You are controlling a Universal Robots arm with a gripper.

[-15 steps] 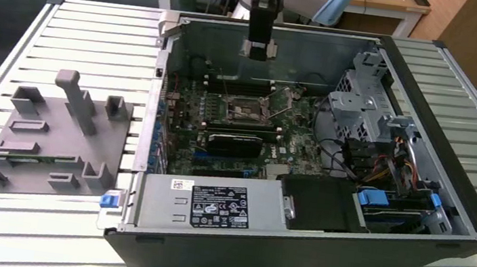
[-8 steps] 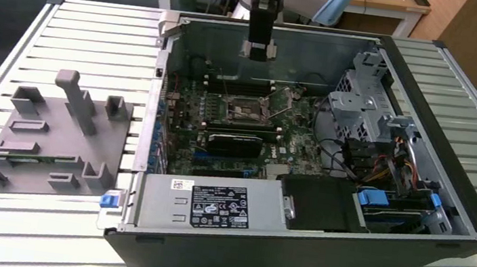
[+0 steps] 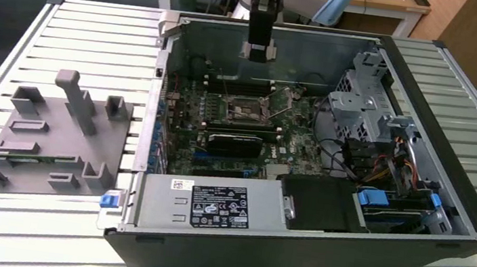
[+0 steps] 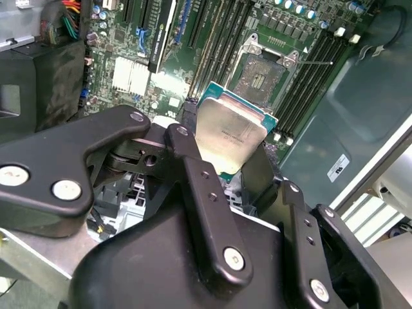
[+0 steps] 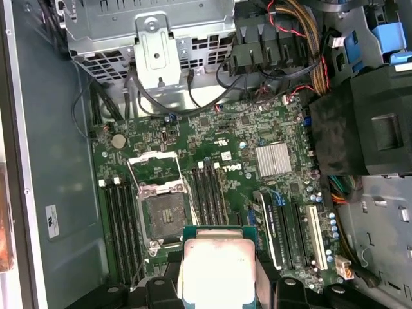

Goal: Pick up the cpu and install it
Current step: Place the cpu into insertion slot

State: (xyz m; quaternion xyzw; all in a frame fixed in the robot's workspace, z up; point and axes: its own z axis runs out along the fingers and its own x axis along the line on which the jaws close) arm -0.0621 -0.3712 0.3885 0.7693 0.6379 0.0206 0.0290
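Observation:
The cpu (image 4: pixel 230 132) (image 5: pixel 215 267), a flat square chip with a silvery top and green edge, is held between the black fingers (image 4: pixel 182 138) of my gripper (image 4: pixel 228 154) (image 5: pixel 219 293), which is shut on it. In the exterior view the gripper (image 3: pixel 258 50) hangs above the far part of the open computer case (image 3: pixel 296 257). The motherboard's open cpu socket (image 4: pixel 261 78) (image 5: pixel 159 209) (image 3: pixel 246 112) lies below and a little ahead of the chip, with its metal frame lifted and nothing in it.
Memory slots (image 5: pixel 206 193) flank the socket. A black card (image 3: pixel 235 143), a silver power supply (image 3: pixel 211 205), drive cages (image 3: pixel 364 108) and cable bundles (image 5: pixel 302 38) crowd the case. A grey fixture with upright posts (image 3: pixel 55 138) sits on the slatted table at the exterior view's left.

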